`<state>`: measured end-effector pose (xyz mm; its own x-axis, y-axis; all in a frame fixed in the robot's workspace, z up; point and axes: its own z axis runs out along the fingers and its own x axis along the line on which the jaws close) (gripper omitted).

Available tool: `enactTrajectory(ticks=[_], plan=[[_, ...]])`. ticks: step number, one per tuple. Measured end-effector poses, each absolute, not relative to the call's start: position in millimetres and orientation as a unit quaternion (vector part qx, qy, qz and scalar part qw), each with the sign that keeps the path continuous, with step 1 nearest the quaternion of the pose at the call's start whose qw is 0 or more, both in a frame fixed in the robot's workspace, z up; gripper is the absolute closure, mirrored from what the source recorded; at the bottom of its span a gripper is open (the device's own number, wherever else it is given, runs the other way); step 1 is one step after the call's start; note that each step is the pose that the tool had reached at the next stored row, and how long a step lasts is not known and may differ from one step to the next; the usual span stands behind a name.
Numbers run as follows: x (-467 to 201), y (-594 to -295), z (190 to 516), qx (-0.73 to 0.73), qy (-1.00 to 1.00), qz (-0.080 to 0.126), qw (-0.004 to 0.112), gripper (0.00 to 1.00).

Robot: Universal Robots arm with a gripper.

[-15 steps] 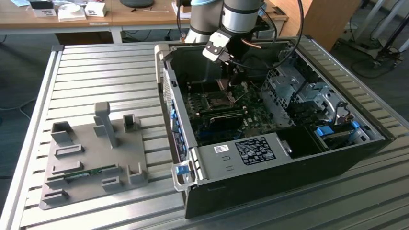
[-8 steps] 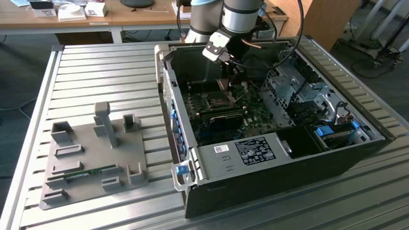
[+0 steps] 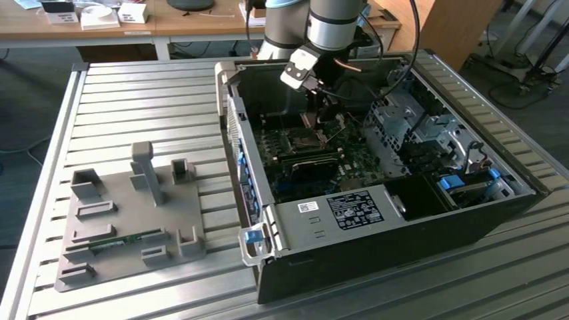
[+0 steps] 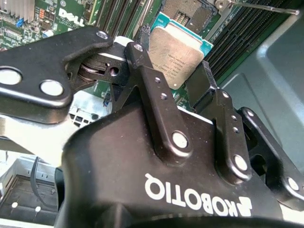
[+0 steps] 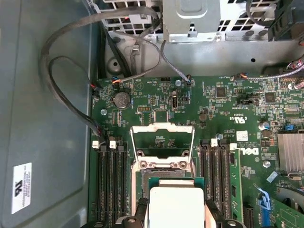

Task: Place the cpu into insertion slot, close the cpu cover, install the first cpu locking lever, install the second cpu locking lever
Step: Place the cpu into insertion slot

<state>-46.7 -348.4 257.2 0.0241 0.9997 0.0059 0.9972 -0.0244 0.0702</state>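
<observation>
Open black steel computer case (image 3: pixel 382 247) lies on its side on a ribbed aluminium table (image 3: pixel 133 100). Inside is a green circuit board (image 5: pixel 213 109), densely studded with small parts, with long black memory slots (image 5: pixel 111 180) in pairs.

The gripper (image 4: pixel 173 61) reaches into the case. Its black fingers (image 4: pixel 142 61) are closed on two opposite edges of the cpu (image 4: pixel 178 50), a small flat square with a matt silvery lid and green rim. The chip hangs just above the insertion slot (image 5: pixel 156 175), apparently not seated.

The cpu cover (image 5: pixel 161 128), a thin bright metal frame with a square cut-out, stands swung open beside the slot.

Beside the case, a grey moulded fixture plate (image 3: pixel 124 227) holds a green memory stick (image 3: pixel 116 241) in one groove.
</observation>
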Motion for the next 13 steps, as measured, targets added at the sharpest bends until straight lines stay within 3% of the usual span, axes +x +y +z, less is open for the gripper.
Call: enactTrajectory(ticks=[13], plan=[[-51.9, -348.2, 247.1, 0.715, 0.698, 0.027, 0.023, 0.46]])
